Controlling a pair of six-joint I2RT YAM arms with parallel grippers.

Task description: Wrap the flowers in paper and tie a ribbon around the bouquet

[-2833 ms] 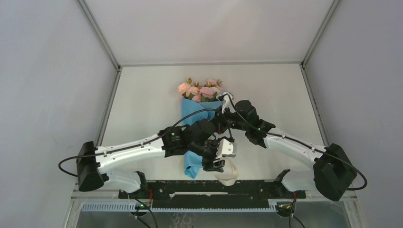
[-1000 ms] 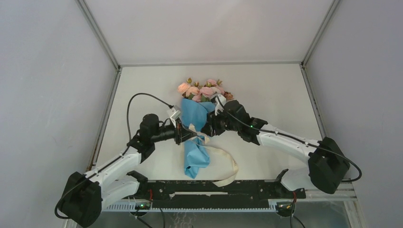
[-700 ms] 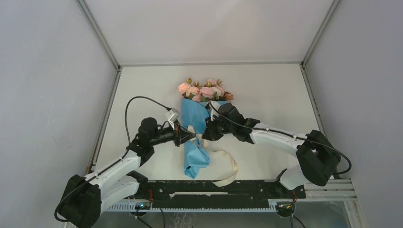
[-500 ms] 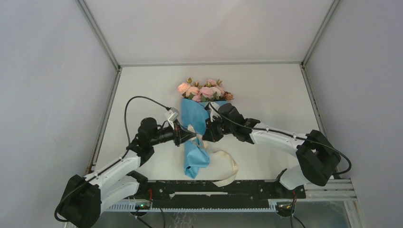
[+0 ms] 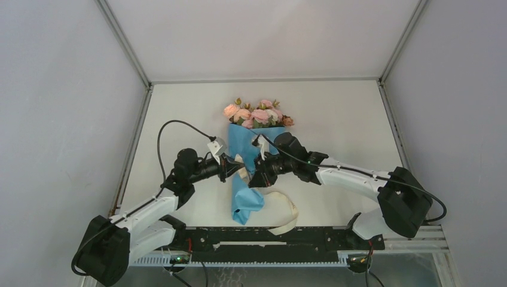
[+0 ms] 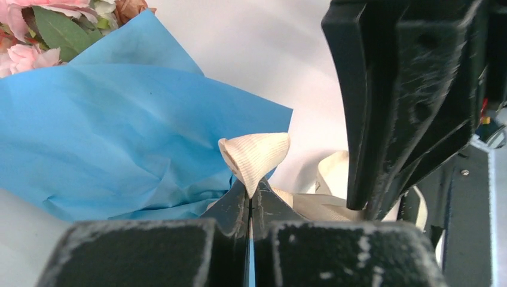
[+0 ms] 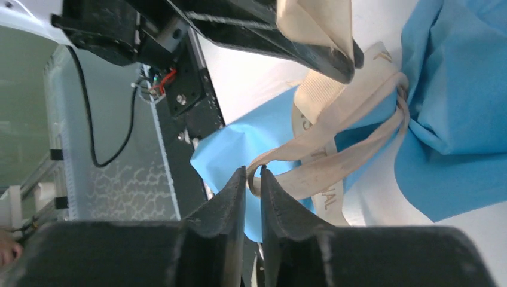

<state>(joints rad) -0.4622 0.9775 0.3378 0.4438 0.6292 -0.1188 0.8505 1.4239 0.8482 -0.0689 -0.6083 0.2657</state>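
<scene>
My left tool (image 6: pixel 250 196) is closed tight, pinching a folded bit of the ribbon (image 6: pixel 254 156) that stands up just past its tips. My right tool (image 7: pixel 252 175) is nearly closed, with only a slit between its fingers. A strand of the same ribbon runs into that slit and looks clamped there.

Both tools crowd the narrow waist of the bouquet (image 5: pixel 242 140), the left one reaching in from the left and the right one from the right. They are so close that a black finger of my right tool fills much of the left wrist view.

The bouquet lies on the bench (image 5: pixel 335 113), with the flowers (image 5: pixel 257 113) at the far end and the crumpled tail of the blue paper (image 6: pixel 119 131) toward me. The ribbon passes around the waist. Its loose length curls on the bench to the right of the paper tail, near the black rail (image 5: pixel 269 236) at the near edge.
</scene>
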